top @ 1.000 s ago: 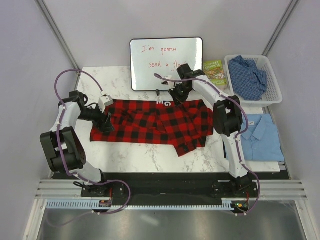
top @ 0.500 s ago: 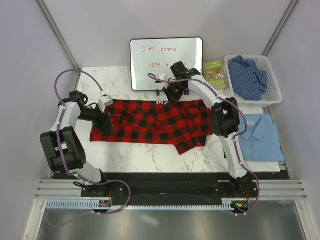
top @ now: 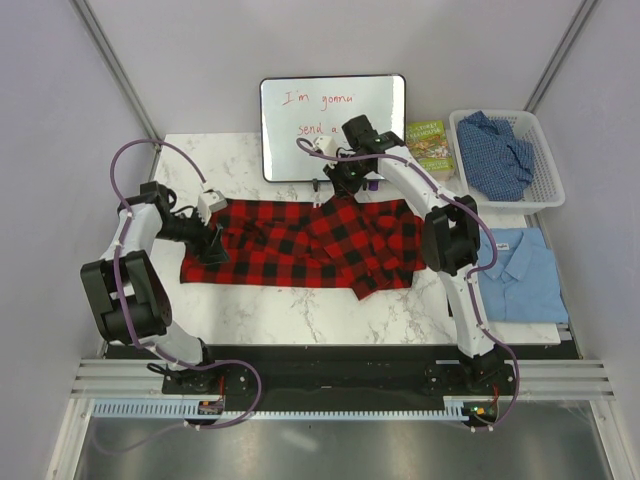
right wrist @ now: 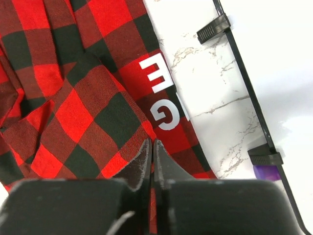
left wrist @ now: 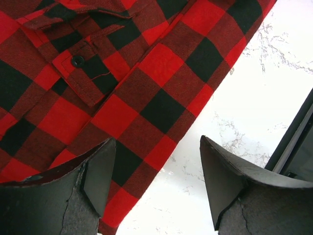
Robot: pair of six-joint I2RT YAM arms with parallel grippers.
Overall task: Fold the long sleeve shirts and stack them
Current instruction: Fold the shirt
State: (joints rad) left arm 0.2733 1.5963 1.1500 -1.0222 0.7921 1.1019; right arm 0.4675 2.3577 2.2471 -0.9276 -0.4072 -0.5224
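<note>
Right end effector (top: 336, 188) further left, flannel (top: 280, 245) edge dragged along with it

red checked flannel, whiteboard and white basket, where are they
red checked flannel (top: 290, 250), top external view, middle of the cloth
whiteboard (top: 325, 113), top external view, bare white face
white basket (top: 546, 165), top external view, right wall

Top view — fixed high behind the arm bases, facing down and forward, far enough to take in the whole marble table (top: 290, 310). Left wrist view: looks past the left gripper (left wrist: 156, 142), close over one edge of the red-and-black checked flannel (left wrist: 146, 88). Right wrist view: past the right gripper (right wrist: 151, 144), equally close, at the flannel's lettered edge beside the whiteboard (right wrist: 274, 58). All three views share the flannel.
</note>
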